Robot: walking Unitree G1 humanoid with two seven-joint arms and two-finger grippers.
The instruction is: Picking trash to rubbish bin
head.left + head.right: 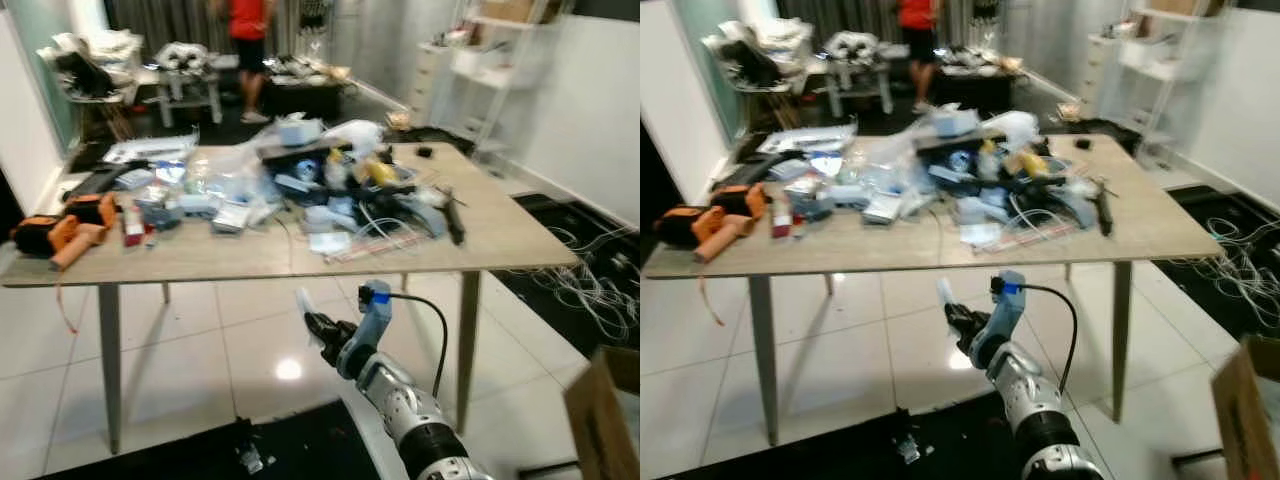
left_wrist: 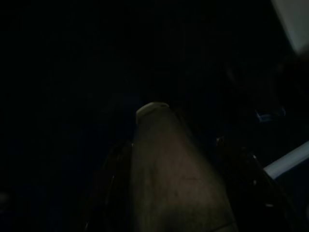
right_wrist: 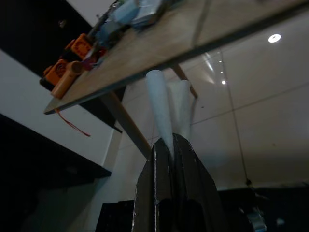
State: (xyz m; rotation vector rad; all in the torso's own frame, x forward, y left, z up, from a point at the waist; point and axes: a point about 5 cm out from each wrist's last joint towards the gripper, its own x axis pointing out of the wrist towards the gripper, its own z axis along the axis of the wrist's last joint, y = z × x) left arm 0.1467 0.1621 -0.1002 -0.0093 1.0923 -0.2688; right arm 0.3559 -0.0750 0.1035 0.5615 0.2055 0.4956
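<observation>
My right gripper (image 1: 318, 325) hangs in front of me, below the near edge of the wooden table (image 1: 500, 228). It is shut on a white strip of trash (image 3: 161, 104) that sticks up past the fingertips toward the table's underside; the strip (image 1: 305, 303) is also visible from the head. A heap of wrappers, bags, cables and small boxes (image 1: 340, 185) covers the middle of the tabletop. The left arm is moving, and its wrist view is very dark, with only a pale blurred shape (image 2: 164, 164).
An orange tool (image 1: 60, 232) lies on the table's left end. A cardboard box (image 1: 605, 415) stands at the lower right, with loose cables (image 1: 600, 280) on the floor beyond. A black mat (image 1: 300, 445) lies by my feet. A person in red (image 1: 248, 30) stands far back.
</observation>
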